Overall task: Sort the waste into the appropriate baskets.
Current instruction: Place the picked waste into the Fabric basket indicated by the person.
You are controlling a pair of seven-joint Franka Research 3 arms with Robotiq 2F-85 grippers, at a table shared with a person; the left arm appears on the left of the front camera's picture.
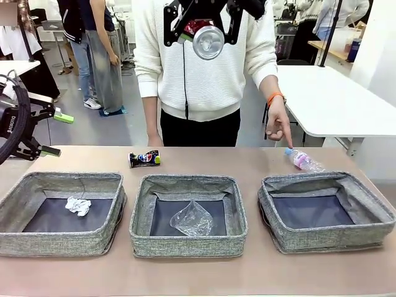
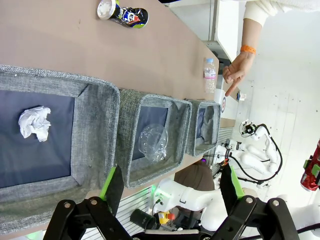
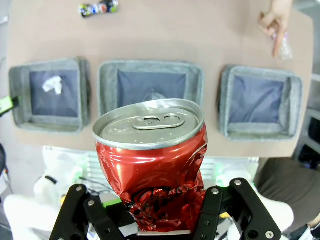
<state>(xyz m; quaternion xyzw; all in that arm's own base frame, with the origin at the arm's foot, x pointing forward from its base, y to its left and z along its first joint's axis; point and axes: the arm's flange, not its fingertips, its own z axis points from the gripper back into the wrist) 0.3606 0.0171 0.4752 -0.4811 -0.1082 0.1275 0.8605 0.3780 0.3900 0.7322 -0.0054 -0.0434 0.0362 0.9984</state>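
High above the table's near side, my right gripper (image 1: pixel 203 25) is shut on the dented red can (image 1: pixel 208 41), seen close up in the right wrist view as the red can (image 3: pixel 152 160). My left gripper (image 1: pixel 59 133) hangs open at the left edge, above the left basket (image 1: pixel 62 242). A paper wad (image 1: pixel 78 205) lies in that basket. The middle basket (image 1: pixel 185 245) holds a clear plastic piece (image 1: pixel 192 218). The right basket (image 1: pixel 328 238) has nothing in it. A dark-blue can (image 1: pixel 144 159) and a small bottle (image 1: pixel 303 159) lie on the table behind the baskets.
A person in a white sweater stands at the far side, and their hand (image 1: pixel 279 124) points down at the bottle. Bare tabletop (image 1: pixel 216 161) runs behind the baskets. A white table (image 1: pixel 334 99) stands at the back right.
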